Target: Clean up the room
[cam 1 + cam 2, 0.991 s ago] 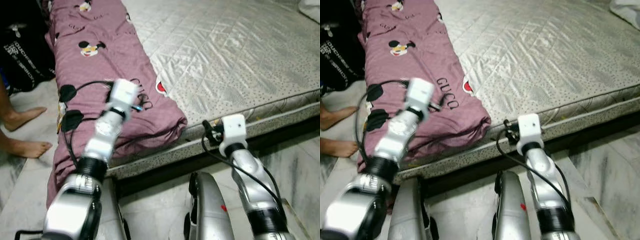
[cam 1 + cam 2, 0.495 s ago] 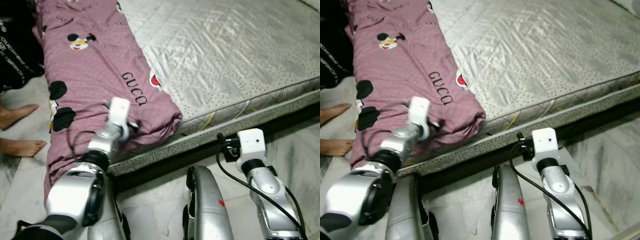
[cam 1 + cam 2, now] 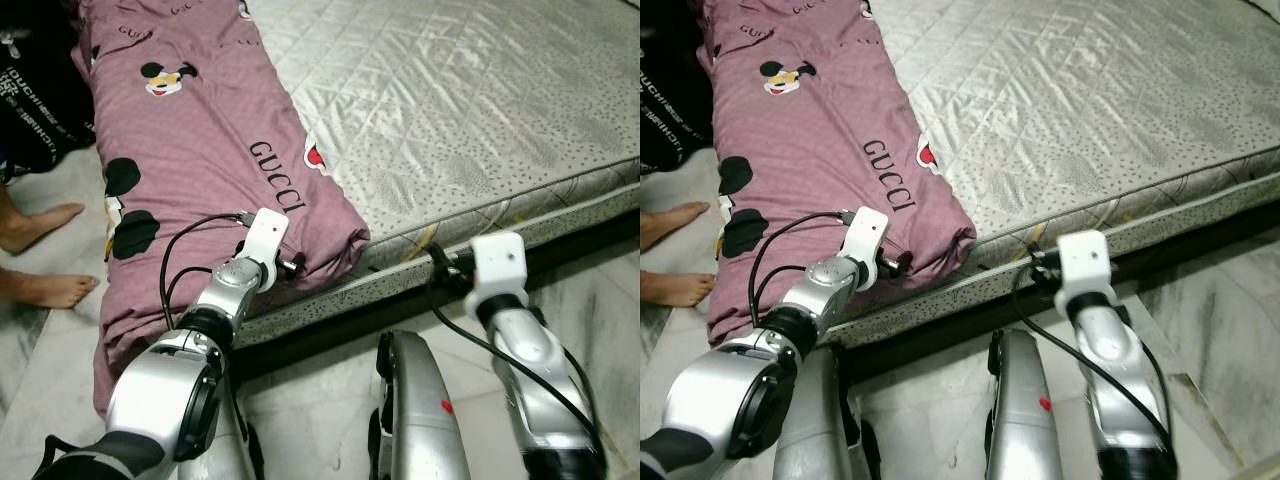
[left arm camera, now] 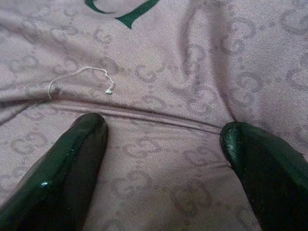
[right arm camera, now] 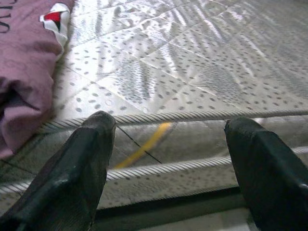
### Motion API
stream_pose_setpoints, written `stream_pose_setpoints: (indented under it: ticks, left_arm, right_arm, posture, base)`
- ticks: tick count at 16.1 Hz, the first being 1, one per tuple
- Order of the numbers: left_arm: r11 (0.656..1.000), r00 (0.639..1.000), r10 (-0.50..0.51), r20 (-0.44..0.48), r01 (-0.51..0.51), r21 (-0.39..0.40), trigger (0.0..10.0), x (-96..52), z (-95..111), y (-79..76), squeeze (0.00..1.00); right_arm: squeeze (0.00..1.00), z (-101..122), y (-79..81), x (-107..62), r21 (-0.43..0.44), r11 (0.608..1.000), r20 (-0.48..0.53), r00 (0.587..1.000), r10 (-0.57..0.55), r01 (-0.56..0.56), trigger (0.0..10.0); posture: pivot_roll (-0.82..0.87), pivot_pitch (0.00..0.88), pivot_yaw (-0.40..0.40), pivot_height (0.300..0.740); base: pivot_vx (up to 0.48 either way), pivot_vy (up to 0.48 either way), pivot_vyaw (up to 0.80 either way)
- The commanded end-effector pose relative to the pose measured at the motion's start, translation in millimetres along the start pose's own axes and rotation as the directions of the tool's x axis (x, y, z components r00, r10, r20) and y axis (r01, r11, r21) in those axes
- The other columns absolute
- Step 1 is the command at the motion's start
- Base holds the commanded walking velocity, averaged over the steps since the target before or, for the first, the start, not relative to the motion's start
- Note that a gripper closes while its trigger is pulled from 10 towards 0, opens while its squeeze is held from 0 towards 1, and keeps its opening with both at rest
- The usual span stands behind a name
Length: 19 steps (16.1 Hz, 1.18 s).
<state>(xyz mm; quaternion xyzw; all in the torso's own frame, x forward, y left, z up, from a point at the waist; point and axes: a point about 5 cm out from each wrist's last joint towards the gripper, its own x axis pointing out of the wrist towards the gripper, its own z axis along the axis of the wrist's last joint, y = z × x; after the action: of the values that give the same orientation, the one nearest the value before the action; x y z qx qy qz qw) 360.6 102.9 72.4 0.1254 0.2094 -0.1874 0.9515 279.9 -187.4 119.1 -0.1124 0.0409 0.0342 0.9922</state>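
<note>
Left gripper (image 4: 163, 144) presses its two glossy black fingers, spread wide, against the soft mauve blanket (image 3: 190, 150), woven with a monogram pattern and folded long along the quilted grey mattress (image 3: 470, 100). Right gripper (image 5: 168, 144), also wide apart, hovers near the mattress's corded, speckled edge beside the blanket's end.

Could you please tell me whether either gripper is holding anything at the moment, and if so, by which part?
Nothing is held. The left gripper is open, fingers spread against the mauve printed blanket; the right gripper is open before the grey quilted mattress edge.
</note>
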Motion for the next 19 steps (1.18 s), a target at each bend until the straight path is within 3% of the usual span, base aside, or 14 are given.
stream_pose_setpoints:
  ticks: [1, 4, 6, 8, 11, 12, 13, 15, 19]
  left_arm:
    - [0.999, 1.0, 0.025, -0.002, -0.025, 0.023, 10.0, -2.2, -7.5, 3.5, 0.0]
    - [0.994, 0.986, 0.066, 0.152, -0.079, 0.079, 10.0, -6.7, 12.7, 16.9, 0.0]
    - [0.982, 0.962, 0.057, 0.266, -0.102, 0.157, 10.0, -12.0, 30.1, 23.1, 0.0]
    - [0.974, 0.934, 0.078, 0.35, -0.147, 0.175, 10.0, -17.8, 43.6, 29.5, 0.0]
    - [0.965, 0.85, 0.216, 0.48, -0.261, 0.028, 10.0, -40.1, 50.3, 40.9, 0.0]
    - [0.94, 0.8, 0.298, 0.52, -0.339, -0.017, 10.0, -53.7, 46.7, 46.6, 0.0]
    - [0.895, 0.723, 0.407, 0.558, -0.438, -0.086, 10.0, -73.8, 36.8, 52.9, 0.0]
    - [0.833, 0.644, 0.511, 0.57, -0.534, -0.143, 10.0, -97.9, 18.7, 65.4, 0.0]
    - [0.792, 0.621, 0.585, 0.522, -0.575, -0.205, 10.0, -108.8, 5.5, 82.7, 0.0]
  right_arm:
    - [0.0, -3.2, 4.8, 3.1, 0.014, 1.0, -0.007, 1.0, 0.003, -0.003, 10.0]
    - [0.0, 8.0, 18.3, 20.3, 0.04, 0.999, 0.043, 0.999, 0.031, -0.033, 10.0]
    - [0.0, 20.4, 30.9, 37.5, 0.057, 0.996, 0.089, 0.994, 0.056, -0.062, 10.0]
    - [0.0, 31.5, 41.3, 51.1, 0.072, 0.994, 0.132, 0.989, 0.07, -0.08, 10.0]
    - [0.0, 44.9, 52.6, 63.6, 0.114, 0.989, 0.181, 0.981, 0.072, -0.093, 10.0]
    - [0.0, 48.4, 55.7, 66.5, 0.138, 0.985, 0.198, 0.977, 0.073, -0.101, 10.0]
    - [0.0, 50.0, 60.2, 69.9, 0.167, 0.979, 0.213, 0.974, 0.081, -0.118, 10.0]
    - [0.0, 50.2, 67.4, 75.9, 0.208, 0.969, 0.219, 0.972, 0.084, -0.131, 10.0]
    - [0.0, 56.8, 67.4, 82.6, 0.232, 0.966, 0.26, 0.964, 0.047, -0.11, 10.0]
  posture:
    - [-0.12, 0.11, 0.047, 0.533]
    - [-0.08, 0.061, 0.042, 0.533]
    - [-0.05, 0.01, 0.042, 0.533]
    - [-0.03, 0.0, 0.043, 0.533]
    - [0.01, 0.0, 0.044, 0.533]
    - [0.03, 0.0, 0.043, 0.533]
    - [0.05, 0.0, 0.035, 0.533]
    - [0.08, 0.0, 0.024, 0.533]
    - [0.1, 0.0, 0.006, 0.533]
  base:
    - [0.0, 0.0, 0.0]
    - [0.0, 0.0, 0.0]
    - [0.0, 0.0, 0.0]
    - [0.0, 0.0, 0.0]
    - [0.0, 0.0, 0.0]
    - [0.0, 0.0, 0.0]
    - [0.0, 0.0, 0.0]
    - [0.0, 0.0, 0.0]
    - [0.0, 0.0, 0.0]
